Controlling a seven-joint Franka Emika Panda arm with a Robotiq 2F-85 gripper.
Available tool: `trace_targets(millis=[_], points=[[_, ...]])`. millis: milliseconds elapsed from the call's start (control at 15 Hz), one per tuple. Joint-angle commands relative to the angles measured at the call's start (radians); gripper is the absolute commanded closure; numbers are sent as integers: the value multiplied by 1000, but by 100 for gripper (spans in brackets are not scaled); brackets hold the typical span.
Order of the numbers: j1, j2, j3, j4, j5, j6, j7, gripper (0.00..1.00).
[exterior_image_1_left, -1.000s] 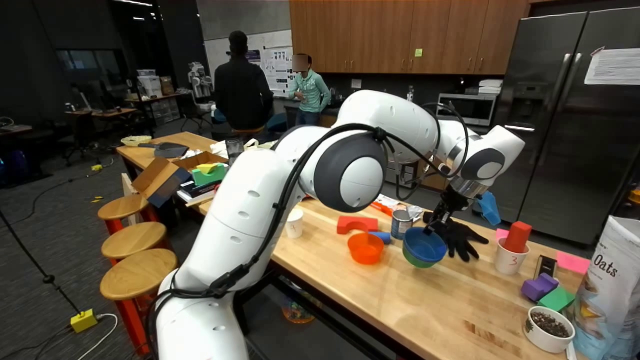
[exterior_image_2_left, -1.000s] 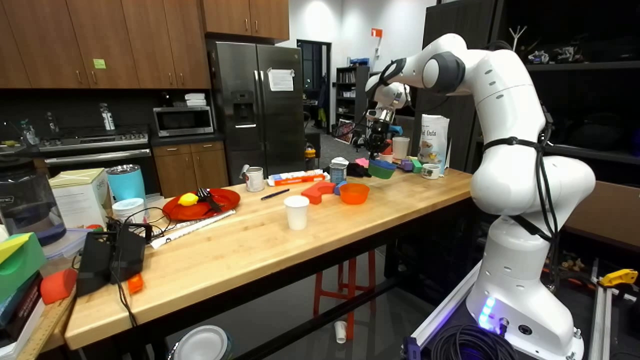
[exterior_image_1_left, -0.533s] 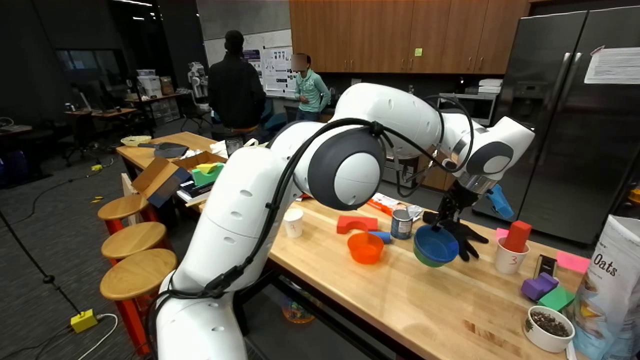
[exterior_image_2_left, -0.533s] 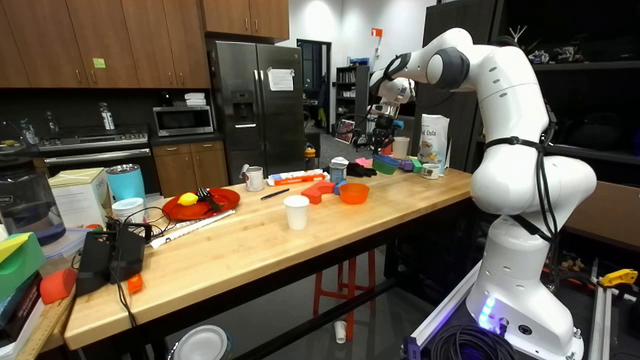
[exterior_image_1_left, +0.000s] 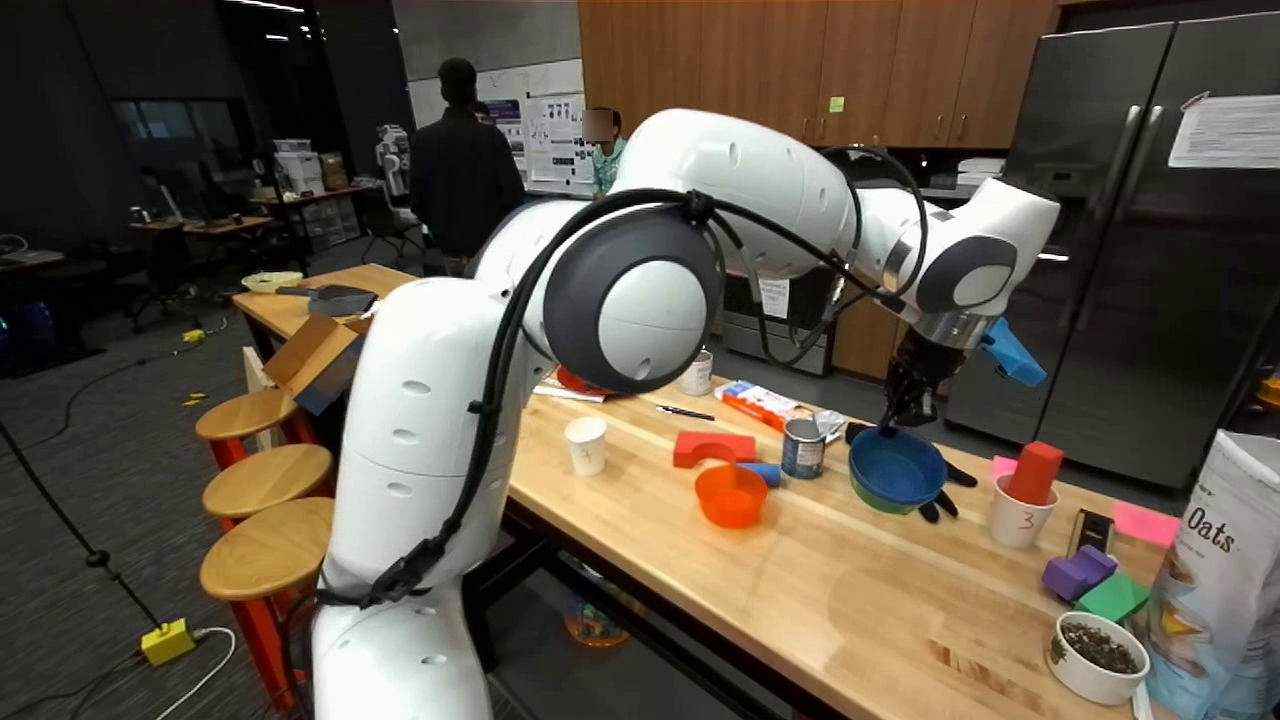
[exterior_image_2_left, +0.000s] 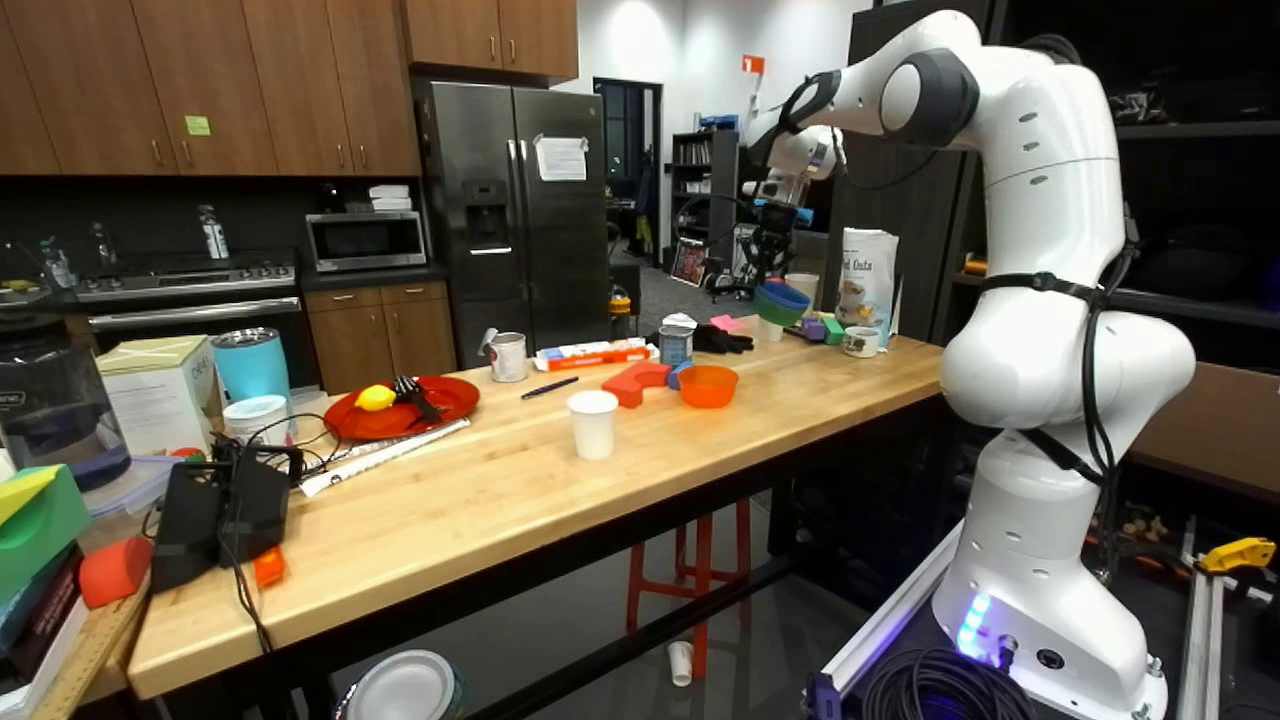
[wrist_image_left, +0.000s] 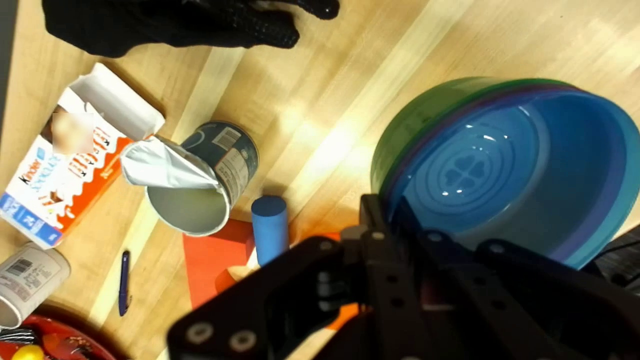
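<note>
Brown wooden cabinets (exterior_image_1_left: 760, 70) and a dark steel refrigerator (exterior_image_2_left: 545, 230), to which a white sheet (exterior_image_2_left: 562, 159) is fixed, are seen in both exterior views. A doorway (exterior_image_2_left: 628, 150) is framed in the white wall (exterior_image_2_left: 640, 40), with a bookcase (exterior_image_2_left: 703, 190) placed beside it. Three round stools (exterior_image_1_left: 267, 474) are lined along the wooden table (exterior_image_1_left: 780, 600); grey carpet (exterior_image_1_left: 120, 450) is laid beside them.

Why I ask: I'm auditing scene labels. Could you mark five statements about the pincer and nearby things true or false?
The pincer grips the blue bowl at its rim. True.
The green bowl sits inside the blue bowl. False: the blue bowl sits inside the green bowl.
The orange bowl rests on the table. True.
The black glove is in the pincer. False: it lies on the table.
A red block stands in the cup marked 3. True.
</note>
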Motion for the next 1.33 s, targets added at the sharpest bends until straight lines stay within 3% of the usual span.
trace_targets(millis=[0, 467, 667, 800, 867, 933, 1267], points=[[-98, -106, 164, -106, -76, 98, 1, 98], [-432, -69, 714, -93, -235, 192, 4, 98], [-634, -46, 948, -145, -274, 233, 5, 98], [-738, -64, 992, -197, -185, 234, 5, 98], [-778, -101, 961, -234, -84, 228, -37, 98], [-851, -63, 1026, -219, -92, 212, 5, 98], [-1041, -66, 1053, -252, 78, 200, 1, 98]])
